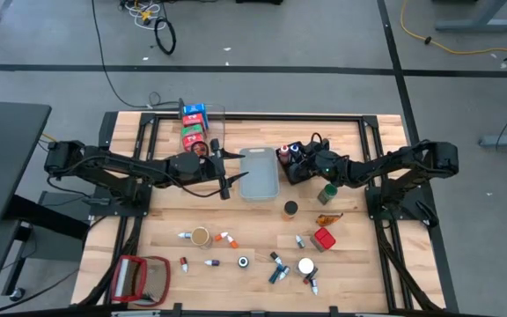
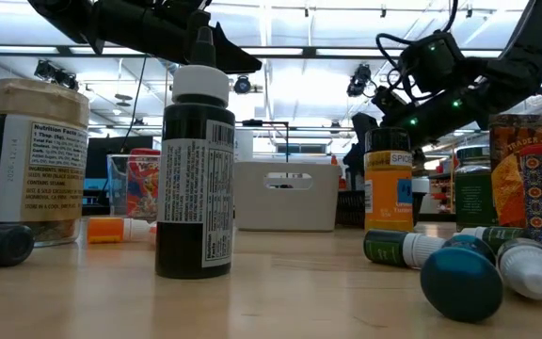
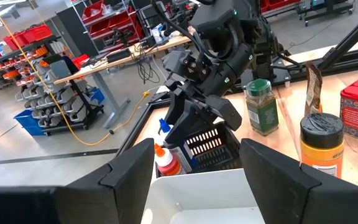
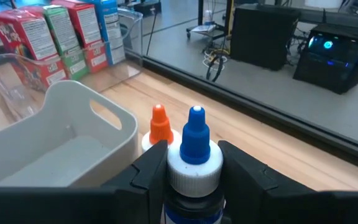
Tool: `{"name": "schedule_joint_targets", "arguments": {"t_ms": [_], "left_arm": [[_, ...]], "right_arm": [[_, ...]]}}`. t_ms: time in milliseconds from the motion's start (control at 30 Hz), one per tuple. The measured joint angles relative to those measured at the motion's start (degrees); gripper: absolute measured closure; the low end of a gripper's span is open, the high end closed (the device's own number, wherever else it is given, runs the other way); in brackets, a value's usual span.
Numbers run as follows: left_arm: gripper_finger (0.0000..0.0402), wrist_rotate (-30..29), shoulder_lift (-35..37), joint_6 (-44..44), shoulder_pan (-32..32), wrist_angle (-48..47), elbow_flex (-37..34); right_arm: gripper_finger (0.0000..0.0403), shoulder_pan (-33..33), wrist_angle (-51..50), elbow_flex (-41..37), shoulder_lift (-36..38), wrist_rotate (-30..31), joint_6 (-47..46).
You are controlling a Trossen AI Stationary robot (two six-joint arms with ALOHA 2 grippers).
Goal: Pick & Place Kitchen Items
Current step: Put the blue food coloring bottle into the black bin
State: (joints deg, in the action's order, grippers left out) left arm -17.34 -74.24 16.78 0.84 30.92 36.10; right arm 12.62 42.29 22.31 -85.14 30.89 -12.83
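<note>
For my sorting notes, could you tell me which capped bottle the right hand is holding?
The blue-capped bottle, gripped between the right hand; the orange-capped bottle stands free behind it.

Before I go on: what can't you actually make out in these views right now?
- Black bin contents: the right gripper covers them in the high view.
- Body of the blue-capped bottle it grips: cut off by the right wrist view's edge.
- Left gripper: nothing shows between its fingers.
- Small bottles near the front: too small to identify from above.
</note>
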Motion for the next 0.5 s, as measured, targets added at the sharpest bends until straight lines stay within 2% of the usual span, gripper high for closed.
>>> {"name": "schedule_joint_targets", "arguments": {"t_ms": [500], "left_arm": [[0.0154,0.01,-0.02,-0.01,0.0,0.0,0.0]], "right_arm": [[0.027,0.0,0.22,0.0,0.0,-0.57,0.07]]}}
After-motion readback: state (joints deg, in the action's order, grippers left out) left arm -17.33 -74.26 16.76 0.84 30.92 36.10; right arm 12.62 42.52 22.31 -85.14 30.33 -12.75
